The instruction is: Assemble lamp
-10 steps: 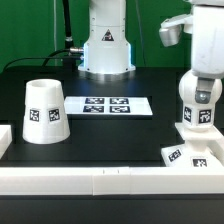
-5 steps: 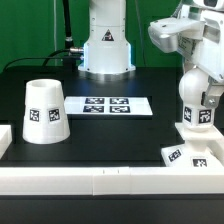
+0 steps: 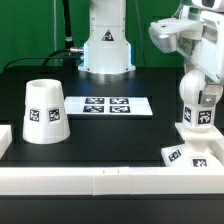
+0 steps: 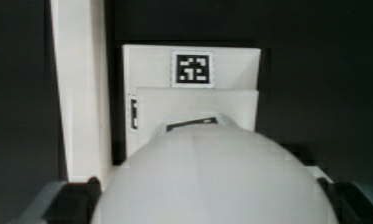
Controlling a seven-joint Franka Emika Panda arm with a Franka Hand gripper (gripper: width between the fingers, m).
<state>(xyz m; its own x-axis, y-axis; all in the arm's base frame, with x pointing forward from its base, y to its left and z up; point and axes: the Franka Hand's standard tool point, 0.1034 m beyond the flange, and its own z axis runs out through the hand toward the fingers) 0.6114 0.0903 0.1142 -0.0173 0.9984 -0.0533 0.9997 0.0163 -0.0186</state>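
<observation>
the pincer (image 4: 197, 203) straddles the bulb (image 3: 197, 103), which stands upright on the base (image 3: 192, 150); whether it grips or is loose, i cannot tell. the shade (image 3: 44, 112) stands well apart on the bench (image 3: 110, 140).

The black table (image 3: 120, 135) I work over carries the marker board (image 3: 108, 105), lying flat near the far middle, its square tags facing up. A low white rail (image 3: 100, 183) runs along the table's near edge, and a short white block (image 3: 4, 140) sits at the exterior view's left edge, just above that rail. Behind the table hangs a green backdrop (image 3: 30, 30), with a black cable (image 3: 66, 25) running down in front of it. From my wrist I see bare table (image 4: 316, 60) and a long white strip (image 4: 82, 80), which may be that rail.
</observation>
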